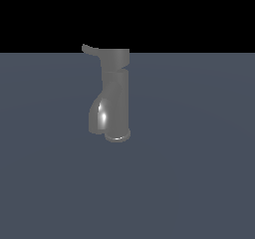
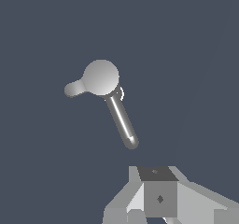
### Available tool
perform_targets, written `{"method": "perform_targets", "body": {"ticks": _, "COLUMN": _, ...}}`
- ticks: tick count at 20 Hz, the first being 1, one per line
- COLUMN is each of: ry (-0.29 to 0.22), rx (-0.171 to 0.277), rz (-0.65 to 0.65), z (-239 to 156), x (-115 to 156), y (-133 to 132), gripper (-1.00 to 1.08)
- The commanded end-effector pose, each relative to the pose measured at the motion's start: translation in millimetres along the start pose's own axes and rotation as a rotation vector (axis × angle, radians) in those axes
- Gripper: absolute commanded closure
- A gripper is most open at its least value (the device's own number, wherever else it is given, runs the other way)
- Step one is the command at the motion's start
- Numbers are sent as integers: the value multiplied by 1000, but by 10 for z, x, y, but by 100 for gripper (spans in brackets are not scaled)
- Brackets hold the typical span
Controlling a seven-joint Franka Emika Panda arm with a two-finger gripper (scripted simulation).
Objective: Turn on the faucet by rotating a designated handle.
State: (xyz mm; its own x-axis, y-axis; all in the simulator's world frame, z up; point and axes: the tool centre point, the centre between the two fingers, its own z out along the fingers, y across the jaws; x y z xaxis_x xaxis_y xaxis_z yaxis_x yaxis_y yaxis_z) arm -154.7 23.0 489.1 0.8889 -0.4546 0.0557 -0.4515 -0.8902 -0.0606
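The faucet is a dark grey glossy tap standing upright on a round base ring. Its curved spout, with a bright highlight, points toward the exterior view's left. The handle is a thin, short lever sticking out from the wider cap toward the exterior view's left. In the wrist view I look down on the round cap, with the handle as a short stub and the spout as a long shiny rod. My gripper shows only at the picture's edge, apart from the faucet and above it. It holds nothing. Its jaws are not clear.
The faucet stands on a flat dark blue-grey surface that fills both views. Above its far edge the exterior view is black. The arm does not show in the exterior view.
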Motion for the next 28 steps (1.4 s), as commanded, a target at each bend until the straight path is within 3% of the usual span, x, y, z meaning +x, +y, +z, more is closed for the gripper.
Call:
{"method": "perform_targets", "body": {"ticks": 1, "ry": -2, "rx": -5, "rz": 59, "z": 64, "x": 88, "y": -74, "gripper": 108}}
{"method": "perform_targets", "body": {"ticks": 28, "ry": -10, "rx": -53, "rz": 669, "z": 1021, "x": 888, "y": -872, "gripper": 108}}
